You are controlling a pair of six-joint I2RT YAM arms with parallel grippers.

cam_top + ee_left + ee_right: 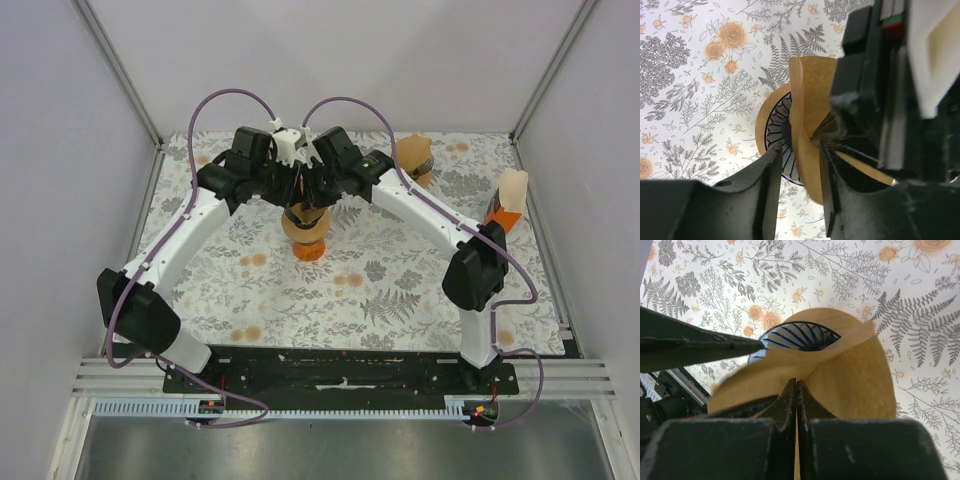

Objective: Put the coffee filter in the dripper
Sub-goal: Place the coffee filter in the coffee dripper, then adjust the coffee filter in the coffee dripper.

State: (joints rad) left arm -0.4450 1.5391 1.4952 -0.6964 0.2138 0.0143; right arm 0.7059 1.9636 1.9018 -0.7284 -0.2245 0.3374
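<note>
The brown paper coffee filter point(855, 375) hangs partly opened over the white dripper with blue ribs point(800, 335). The dripper point(305, 228) stands on an orange base at the table's middle back. My right gripper point(797, 385) is shut on the filter's folded edge just above the dripper. My left gripper point(800, 150) is open, its jaws astride one wall of the filter point(807, 125), with the dripper's ribs point(777, 130) showing below. In the top view both grippers, left point(290, 192) and right point(320, 192), meet over the dripper and hide most of the filter.
A brown holder with more filters point(416, 158) stands at the back right. An orange and beige object point(508, 200) stands by the right edge. The floral tablecloth point(380, 290) covers the table. Purple cables point(230, 95) arch over both arms.
</note>
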